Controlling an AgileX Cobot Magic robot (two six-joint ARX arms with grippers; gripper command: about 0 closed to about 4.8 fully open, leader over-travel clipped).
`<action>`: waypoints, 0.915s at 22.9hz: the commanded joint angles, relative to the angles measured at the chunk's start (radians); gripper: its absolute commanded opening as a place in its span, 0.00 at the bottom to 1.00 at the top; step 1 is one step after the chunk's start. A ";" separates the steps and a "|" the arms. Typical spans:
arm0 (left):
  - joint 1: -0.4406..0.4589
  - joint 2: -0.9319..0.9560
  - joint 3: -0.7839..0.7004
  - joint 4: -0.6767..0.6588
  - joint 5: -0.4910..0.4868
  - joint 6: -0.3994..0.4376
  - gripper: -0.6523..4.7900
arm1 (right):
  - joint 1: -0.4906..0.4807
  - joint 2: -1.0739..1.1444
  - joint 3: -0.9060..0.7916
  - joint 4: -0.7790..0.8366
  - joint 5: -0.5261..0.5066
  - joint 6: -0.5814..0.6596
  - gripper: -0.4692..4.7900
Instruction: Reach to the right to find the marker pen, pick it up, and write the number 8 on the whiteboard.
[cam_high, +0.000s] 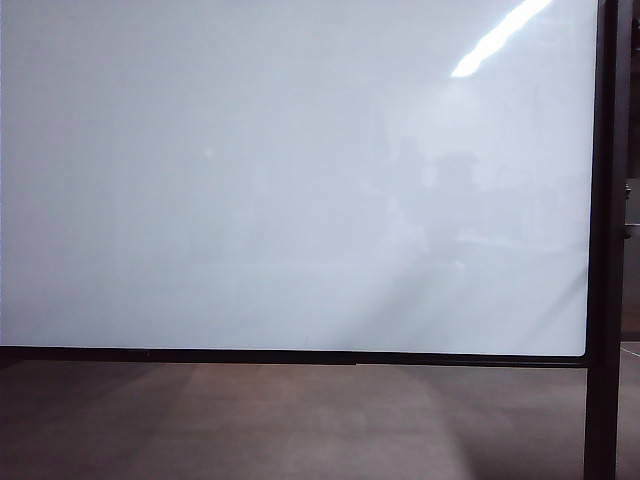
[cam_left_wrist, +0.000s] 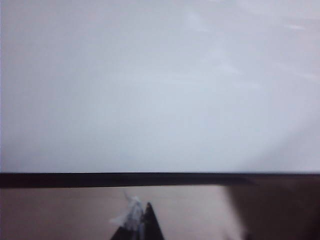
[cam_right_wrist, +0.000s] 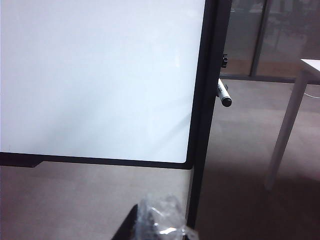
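Whiteboard (cam_high: 300, 180) blank, number 8 not yet drawn. Marker pen (cam_right_wrist: 223, 93) sticking out from board's right frame post, apparently parked there for reach. Right gripper (cam_right_wrist: 160, 227) low before board's lower right corner, closed, empty. Left gripper (cam_left_wrist: 140, 222) below bottom frame edge, state unclear.

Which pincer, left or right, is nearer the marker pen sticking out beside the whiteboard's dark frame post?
Right. Only the right wrist view shows the grey-barrelled marker pen, up ahead of the right pincer. The left pincer faces the glossy whiteboard, with no pen in sight.
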 joint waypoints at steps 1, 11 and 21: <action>-0.206 0.001 0.001 0.009 -0.032 -0.002 0.11 | 0.001 0.000 0.002 0.018 0.000 0.001 0.09; -0.520 0.001 0.001 0.009 0.069 -0.003 0.11 | 0.000 0.000 0.002 0.011 0.117 0.201 0.09; -0.560 0.001 0.001 0.009 0.069 -0.002 0.11 | -0.003 0.452 0.303 0.547 0.274 0.066 0.09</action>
